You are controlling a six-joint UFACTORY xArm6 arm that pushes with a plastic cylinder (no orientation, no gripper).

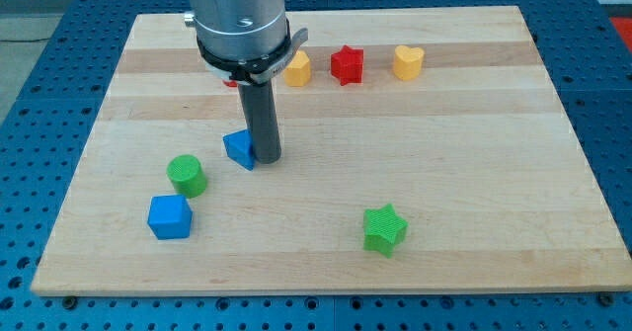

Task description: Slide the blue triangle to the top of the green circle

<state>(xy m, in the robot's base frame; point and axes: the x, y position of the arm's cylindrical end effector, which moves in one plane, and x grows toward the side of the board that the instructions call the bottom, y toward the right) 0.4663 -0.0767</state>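
Pushing w/ no gripper, the tip (268,159) touches the blue triangle (239,150) near the board's middle-left. Green circle (187,175) sits nearer the bottom-left corner. Triangle could spin away if pushed off-center.

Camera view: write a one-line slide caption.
My tip touches the blue triangle on its right, the green circle lower left.

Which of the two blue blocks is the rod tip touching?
The blue triangle, near the board's middle. My tip sits against its right side. The other, the blue cube, lies apart toward the view's bottom left, below the green circle.
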